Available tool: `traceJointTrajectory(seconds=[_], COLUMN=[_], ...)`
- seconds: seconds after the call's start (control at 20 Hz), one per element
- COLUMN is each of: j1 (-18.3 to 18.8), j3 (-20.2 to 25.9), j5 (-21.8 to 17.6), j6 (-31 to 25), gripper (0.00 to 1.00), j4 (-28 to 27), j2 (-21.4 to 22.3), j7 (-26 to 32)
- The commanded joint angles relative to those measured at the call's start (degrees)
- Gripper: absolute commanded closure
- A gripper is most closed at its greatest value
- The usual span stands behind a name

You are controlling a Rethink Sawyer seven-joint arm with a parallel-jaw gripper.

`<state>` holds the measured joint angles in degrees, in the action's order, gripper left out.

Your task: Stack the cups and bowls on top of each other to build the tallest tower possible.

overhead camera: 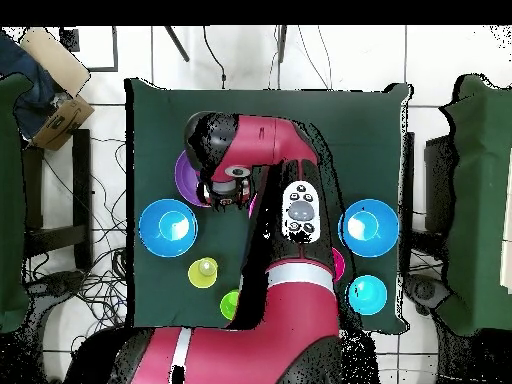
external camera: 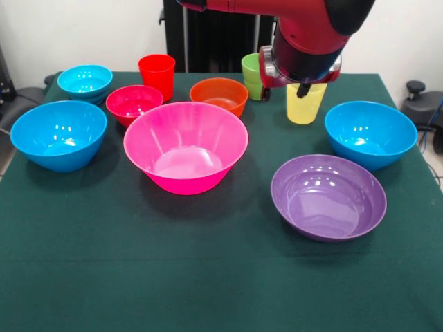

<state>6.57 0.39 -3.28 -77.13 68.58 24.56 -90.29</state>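
On the green table the big pink bowl (external camera: 185, 145) stands in the middle and the purple bowl (external camera: 328, 196) at front right. Blue bowls stand at the left (external camera: 59, 134) and right (external camera: 370, 133). Behind are the cyan bowl (external camera: 85, 81), magenta-red bowl (external camera: 134, 104), orange bowl (external camera: 219, 95), red cup (external camera: 157, 75), green cup (external camera: 250, 75) and yellow cup (external camera: 304, 105). The cyan bowl sits in another cyan bowl. My gripper (external camera: 302, 88) hangs high, empty, overlapping the yellow cup's rim. In the overhead view it (overhead camera: 228, 192) is beside the purple bowl (overhead camera: 185, 175), and the arm hides the pink bowl.
The green cloth (external camera: 208, 277) covers the table to its edges. In the overhead view the arm (overhead camera: 290, 200) lies across the table's middle. A cardboard box (overhead camera: 60, 115) and cables lie on the floor to the left, off the table.
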Motion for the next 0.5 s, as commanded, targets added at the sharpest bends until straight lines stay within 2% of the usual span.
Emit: traceJointTrajectory(seconds=[0.05,0.35,0.5], j1=[0.98,3.25,4.25], j3=[5.93,8.14,9.18], j5=[0.04,1.61,1.86], j6=[16.65,30.47,34.99], gripper=[0.00,0.00,0.00], j4=[1.55,8.96,12.82], j2=[1.62,5.91,7.69], j7=[-2.00,-1.00,-0.27])
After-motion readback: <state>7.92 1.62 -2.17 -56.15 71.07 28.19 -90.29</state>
